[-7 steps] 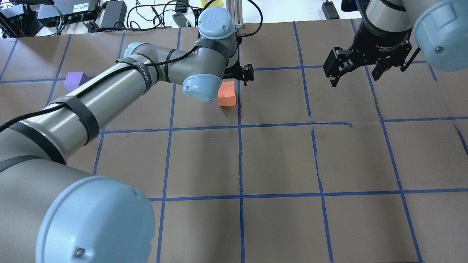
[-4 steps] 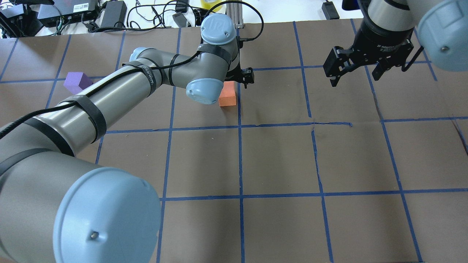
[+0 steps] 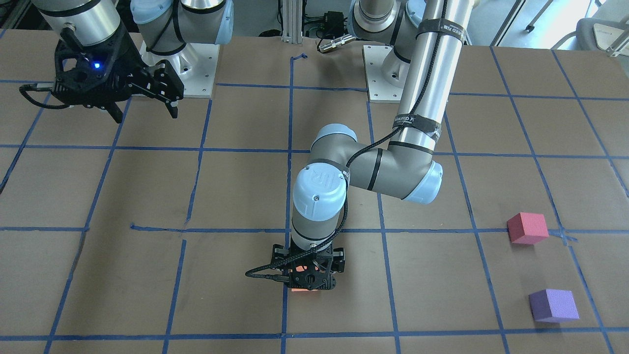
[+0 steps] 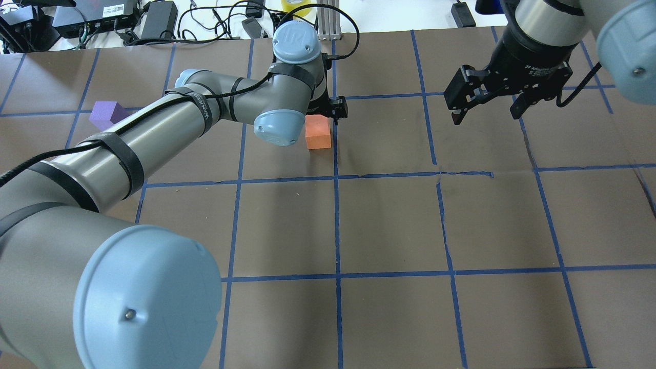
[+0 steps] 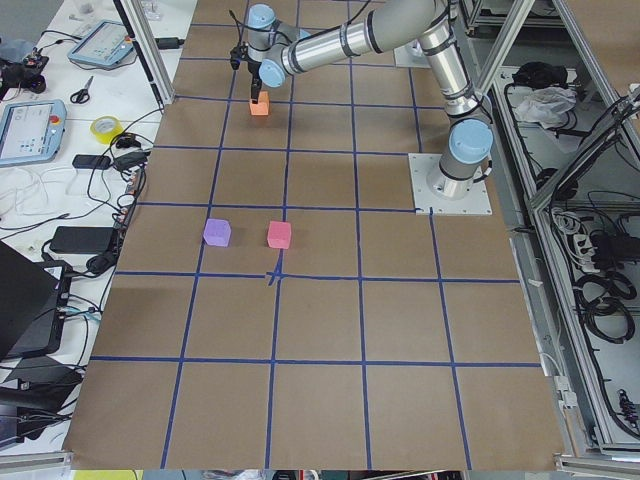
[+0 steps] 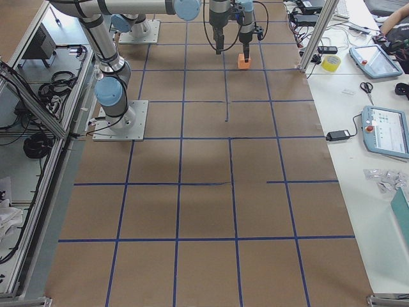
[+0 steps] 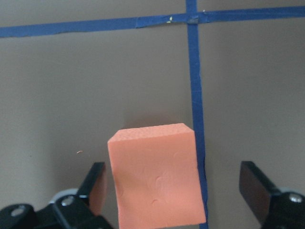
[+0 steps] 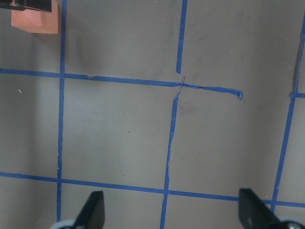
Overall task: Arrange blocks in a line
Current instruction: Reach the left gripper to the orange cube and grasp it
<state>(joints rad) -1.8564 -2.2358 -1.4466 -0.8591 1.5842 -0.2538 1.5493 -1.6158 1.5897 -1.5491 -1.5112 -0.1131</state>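
Brown paper table point(image 4: 389, 220), blue tape grid, and the left gripper point(image 3: 311, 273) is hovering low over the orange block point(image 7: 155, 176) — fingers point(image 7: 96, 188) spread wide, straddling it, clamping nothing. In the wrist view the block is sitting off-centre, crowding one finger, with a clear gap to the other. The pinkish red block point(image 3: 527, 228) and purple block point(image 3: 554, 305) are lying well apart toward the robot's left — the left arm's side. The right gripper point(image 4: 484, 115) is hanging open, empty.

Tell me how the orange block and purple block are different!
The orange block sits inside the open left pincer; the purple block has no pincer near. The orange block is mid-table; the purple block is far off at the robot's left. Both are small cubes.
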